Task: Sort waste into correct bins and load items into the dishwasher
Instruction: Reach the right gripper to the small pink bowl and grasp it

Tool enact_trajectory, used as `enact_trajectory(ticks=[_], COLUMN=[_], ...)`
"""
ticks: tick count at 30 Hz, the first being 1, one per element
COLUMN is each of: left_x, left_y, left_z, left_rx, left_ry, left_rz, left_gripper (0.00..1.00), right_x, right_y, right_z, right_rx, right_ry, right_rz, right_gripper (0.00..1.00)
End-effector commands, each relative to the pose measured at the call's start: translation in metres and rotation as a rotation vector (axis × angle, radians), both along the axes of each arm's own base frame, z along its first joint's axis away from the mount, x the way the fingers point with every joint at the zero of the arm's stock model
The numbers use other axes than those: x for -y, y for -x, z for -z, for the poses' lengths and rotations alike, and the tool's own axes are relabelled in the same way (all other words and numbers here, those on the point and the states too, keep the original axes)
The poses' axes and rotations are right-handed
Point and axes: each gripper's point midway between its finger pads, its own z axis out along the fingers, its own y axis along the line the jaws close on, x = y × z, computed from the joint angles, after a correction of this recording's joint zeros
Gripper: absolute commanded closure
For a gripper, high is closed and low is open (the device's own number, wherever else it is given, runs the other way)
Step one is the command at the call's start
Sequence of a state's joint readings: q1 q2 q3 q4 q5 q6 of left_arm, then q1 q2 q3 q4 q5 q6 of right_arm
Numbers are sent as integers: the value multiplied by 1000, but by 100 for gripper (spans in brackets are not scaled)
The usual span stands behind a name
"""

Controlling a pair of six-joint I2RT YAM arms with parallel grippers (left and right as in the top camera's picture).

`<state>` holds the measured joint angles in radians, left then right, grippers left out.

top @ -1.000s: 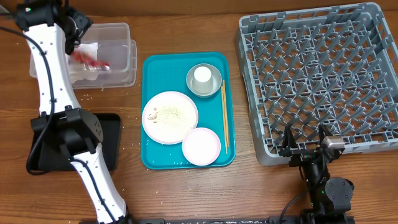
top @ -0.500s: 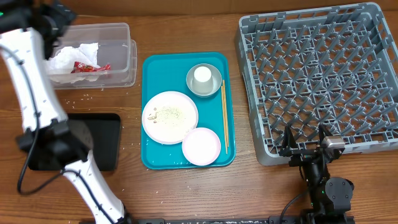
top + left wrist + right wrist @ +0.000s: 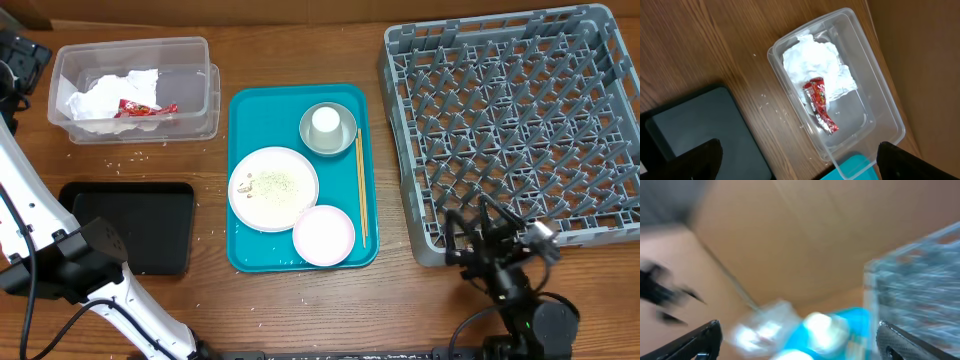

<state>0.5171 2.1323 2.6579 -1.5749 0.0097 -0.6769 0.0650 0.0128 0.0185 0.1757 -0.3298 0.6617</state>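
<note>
Two grippers stand with fingers spread wide and nothing between them. The right gripper [image 3: 493,238] hangs at the nearest corner of the dish rack [image 3: 520,120]. Whether it touches the lattice wall I cannot tell, and its wrist view is too smeared to help.

The likeliest trouble starts there: a swing toward the teal tray [image 3: 240,180] could clip that rack corner and shove the rack. Farther out from this gripper is the smaller plate [image 3: 323,234], flat and smooth, so fingers may skid off its rim. Just before it lie the chopsticks [image 3: 361,190], thin and hard against the tray's edge, easy to pinch singly or to roll. Farther on, the cup [image 3: 325,122] sits upside down in the metal bowl [image 3: 340,142], so lifting the bowl could tip the cup out. The larger plate [image 3: 273,188] carries loose rice grains [image 3: 268,182], which would scatter if it were racked before scraping.

Directly under the left gripper [image 3: 797,150] is the clear tub [image 3: 875,115]. It holds the crumpled napkin [image 3: 812,62] with the red wrapper [image 3: 818,102] lying on top. Beside the tub, on that gripper's other side, the black tray [image 3: 695,135] holds nothing I can see. A few crumbs [image 3: 762,97] dot the table [image 3: 690,40] between them. Farthest from this gripper, the rack has no dishes in it.
</note>
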Motion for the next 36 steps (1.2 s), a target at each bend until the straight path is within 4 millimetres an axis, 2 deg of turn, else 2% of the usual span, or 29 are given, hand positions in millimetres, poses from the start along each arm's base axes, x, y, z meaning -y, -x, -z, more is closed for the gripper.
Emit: enact_trajectory(ticks=[1, 2, 5, 8, 12, 13, 14, 16, 19, 23, 26, 28, 32, 33, 36], left_x=[0, 0, 0, 0, 0, 0, 0, 0, 0, 0, 0, 0, 0, 0, 0], left_y=[-1, -1, -1, -1, -1, -1, -1, -1, -1, -1, -1, -1, -1, -1, -1], left_z=[3, 3, 3, 3, 3, 3, 3, 3, 3, 3, 3, 3, 3, 3, 3], left_rx=[-17, -17, -17, -17, -17, -17, -17, -17, -17, -17, -17, -17, -17, -17, -17], left_ry=[-19, -19, -19, -19, -19, -19, -19, -19, -19, -19, -19, -19, -19, -19, -19], left_rz=[15, 16, 15, 15, 15, 15, 15, 15, 15, 15, 15, 15, 15, 15, 15], left_gripper=[0, 0, 0, 0, 0, 0, 0, 0, 0, 0, 0, 0, 0, 0, 0], right_x=[3, 10, 32, 44, 42, 39, 29, 15, -13, -37, -57, -80, -132, -147, -174], right_y=[13, 22, 43, 52, 60, 58, 49, 32, 6, -31, -50, -58, -61, -59, -55], right_z=[-37, -62, -105, -133, -185, -195, -215, -230, -239, -228, -208, -188, -133, -111, -60], right_rx=[3, 120, 321, 375, 410, 402, 354, 261, 88, -218, -413, -553, -773, -830, -961], right_ry=[-389, -407, -461, -473, -281, -214, -46, 106, 262, 385, 496, 563, 724, 784, 921], right_rz=[-123, -107, -33, 30, 125, 144, 161, 122, -32, -190, -290, -365, -494, -526, -580], right_gripper=[0, 0, 0, 0, 0, 0, 0, 0, 0, 0, 0, 0, 0, 0, 0])
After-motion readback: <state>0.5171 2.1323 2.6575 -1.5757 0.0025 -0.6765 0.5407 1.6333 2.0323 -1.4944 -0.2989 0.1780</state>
